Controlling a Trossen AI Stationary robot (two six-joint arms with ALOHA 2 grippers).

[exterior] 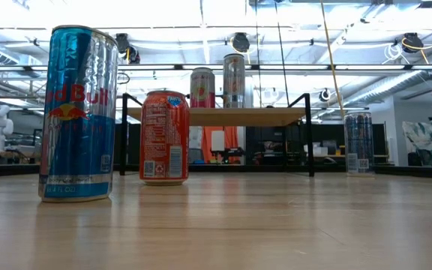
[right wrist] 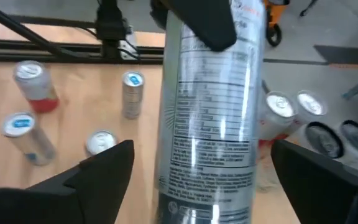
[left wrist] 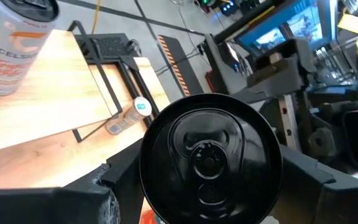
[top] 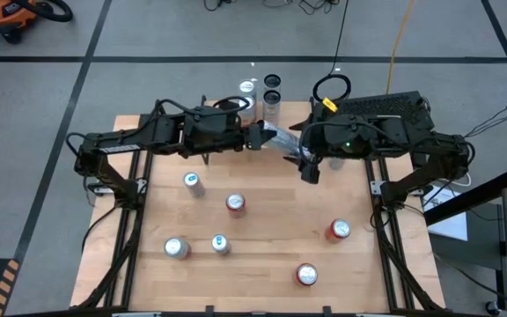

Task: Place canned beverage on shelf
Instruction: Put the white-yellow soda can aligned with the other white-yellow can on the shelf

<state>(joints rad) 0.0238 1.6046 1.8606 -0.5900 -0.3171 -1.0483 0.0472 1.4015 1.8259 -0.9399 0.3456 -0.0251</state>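
Slim silver can point(right wrist: 210, 118) held between both arms near the shelf point(exterior: 235, 115).
The left gripper point(top: 255, 136) clamps the can, black lid toward its wrist camera. The right gripper point(right wrist: 197, 177) straddles the can body, fingers point(right wrist: 98, 171) wide, not touching. The shelf stands just beyond, carrying cans.

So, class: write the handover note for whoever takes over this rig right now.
Left gripper: shut on a silver can, held in the air above the back of the table, near the shelf.
Right gripper: open, its fingers on either side of that can, not touching it.
Done: at least two cans stand on the shelf, a pink one and a silver one.
Left: set the held can on the shelf. Seven loose cans stand on the table, for example a red one.
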